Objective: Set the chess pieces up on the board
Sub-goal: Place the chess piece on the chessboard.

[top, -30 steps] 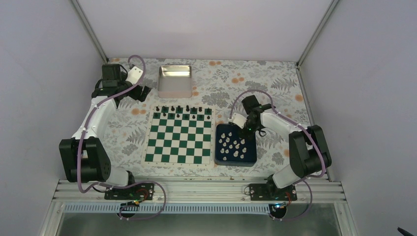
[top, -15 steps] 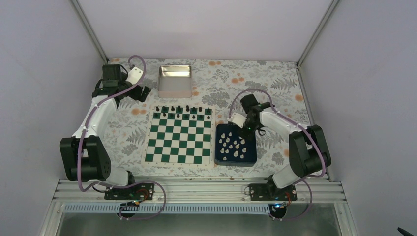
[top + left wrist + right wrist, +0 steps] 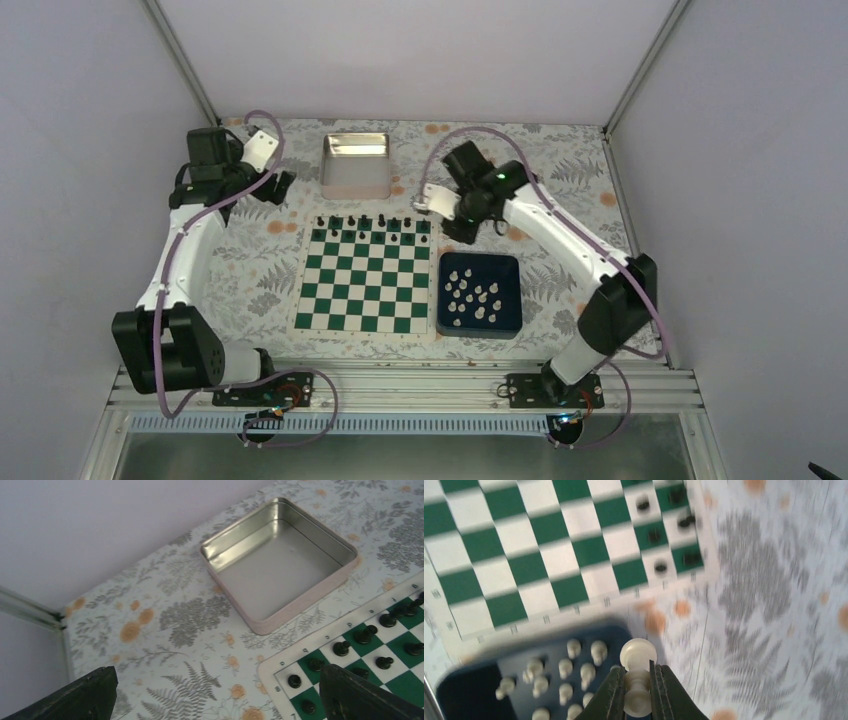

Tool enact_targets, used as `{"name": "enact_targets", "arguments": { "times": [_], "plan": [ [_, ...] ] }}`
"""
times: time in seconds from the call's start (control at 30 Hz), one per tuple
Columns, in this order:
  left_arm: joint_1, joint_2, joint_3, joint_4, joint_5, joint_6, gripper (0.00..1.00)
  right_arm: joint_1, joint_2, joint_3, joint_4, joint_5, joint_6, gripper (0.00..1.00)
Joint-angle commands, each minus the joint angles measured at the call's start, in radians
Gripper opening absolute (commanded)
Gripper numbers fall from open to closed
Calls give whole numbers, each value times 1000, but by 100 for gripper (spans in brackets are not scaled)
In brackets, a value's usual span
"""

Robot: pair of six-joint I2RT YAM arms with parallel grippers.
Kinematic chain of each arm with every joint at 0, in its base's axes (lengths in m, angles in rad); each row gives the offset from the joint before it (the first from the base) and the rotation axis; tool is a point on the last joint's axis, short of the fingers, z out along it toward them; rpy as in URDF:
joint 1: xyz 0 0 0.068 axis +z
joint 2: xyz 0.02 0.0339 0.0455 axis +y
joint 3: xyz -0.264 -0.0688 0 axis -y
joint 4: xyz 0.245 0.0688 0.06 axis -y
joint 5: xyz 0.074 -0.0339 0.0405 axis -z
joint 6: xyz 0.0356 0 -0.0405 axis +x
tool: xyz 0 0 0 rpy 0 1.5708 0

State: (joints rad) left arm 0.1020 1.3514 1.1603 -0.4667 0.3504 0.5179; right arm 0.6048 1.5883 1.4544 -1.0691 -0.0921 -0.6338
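The green-and-white board (image 3: 367, 280) lies mid-table, and the right wrist view looks down on the same board (image 3: 524, 545). Several white chess pieces (image 3: 473, 295) lie in the dark blue tray (image 3: 510, 262) to its right; the wrist camera shows those pieces (image 3: 564, 667) below my fingers. My right gripper (image 3: 462, 226) hangs in the air over the table just beyond the tray, near the board's far right corner. That gripper (image 3: 638, 675) is shut on one white chess piece (image 3: 638, 654), pinched at its waist. My left gripper (image 3: 275, 185) stands open at the far left, and the left gripper (image 3: 218, 675) holds nothing.
Several black pieces (image 3: 365, 222) fill the board's far rows, also seen as black pieces (image 3: 367, 634) from the left wrist. A shiny metal tin (image 3: 355, 165) stands open beyond the board; the tin (image 3: 280, 565) holds nothing. Grey walls close in the flowered tabletop.
My right gripper closed on a white piece in the tray, then lifted it up and away toward the board's far right corner. The left arm drew back slightly to the left.
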Motion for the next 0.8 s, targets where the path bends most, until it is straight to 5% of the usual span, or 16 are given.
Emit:
{"name": "enact_targets", "arguments": {
  "times": [0.0,0.4,0.77],
  "plan": [
    [68,-58,18,-13,-8,46,100,135,164,209,-71,-5,1,5],
    [422,-125,-21,-56,159,130,100,441,691,871,-174,-17,-71,4],
    [586,-65,-2,-81,271,175,100,549,735,708,-136,-41,-53,4]
  ]
}}
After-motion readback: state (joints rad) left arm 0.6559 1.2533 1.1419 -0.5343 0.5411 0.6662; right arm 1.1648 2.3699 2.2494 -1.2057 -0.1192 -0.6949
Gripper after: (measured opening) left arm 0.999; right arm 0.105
